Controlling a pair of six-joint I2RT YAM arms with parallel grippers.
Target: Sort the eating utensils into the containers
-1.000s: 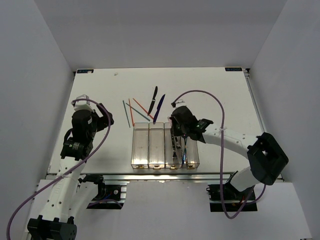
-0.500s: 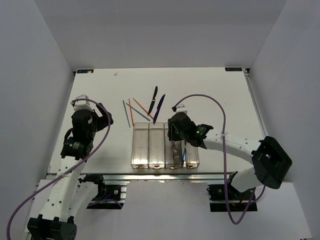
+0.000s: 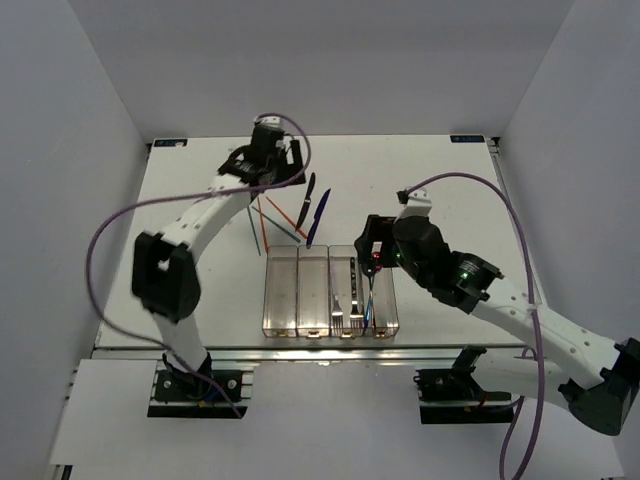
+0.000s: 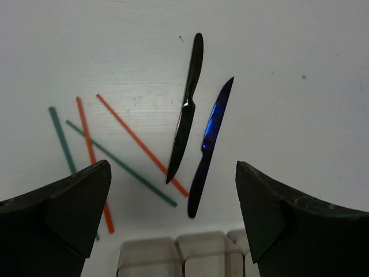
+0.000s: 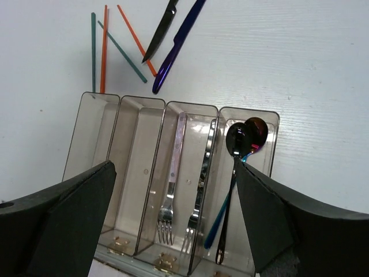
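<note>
**Knives framed between the spread left fingers**

The black knife [image 4: 186, 109] and the dark-blue knife [image 4: 207, 144] are found on the table [image 4: 300, 115] directly beneath the left gripper [image 4: 172, 196], whose fingers are spread wide with nothing between them. The two knives are laid side by side, close but apart. Their long axes run from the containers [image 3: 282, 295] toward the far edge, leaning slightly right. The gap between the fingers is thus set across those axes, which is judged suitable for a straight descent.

The near tip of the black knife is seen against an orange-red chopstick [image 4: 138, 141], so that stick may be disturbed if this knife is taken first. The green chopsticks [image 4: 121, 163] are scattered just to the left.

The left arm is much the nearer to the knives. The right gripper [image 5: 173, 190] is held above the containers, its fingers likewise spread and empty. Forks [image 5: 171, 184] are seen in the third compartment from the left and spoons [image 5: 245, 138] in the fourth.

Against a second ago, the left arm is found swung from its rest at the table's left side out over the far middle. The right gripper, then lowered over the right-hand compartments, is now opened and drawn back.
</note>
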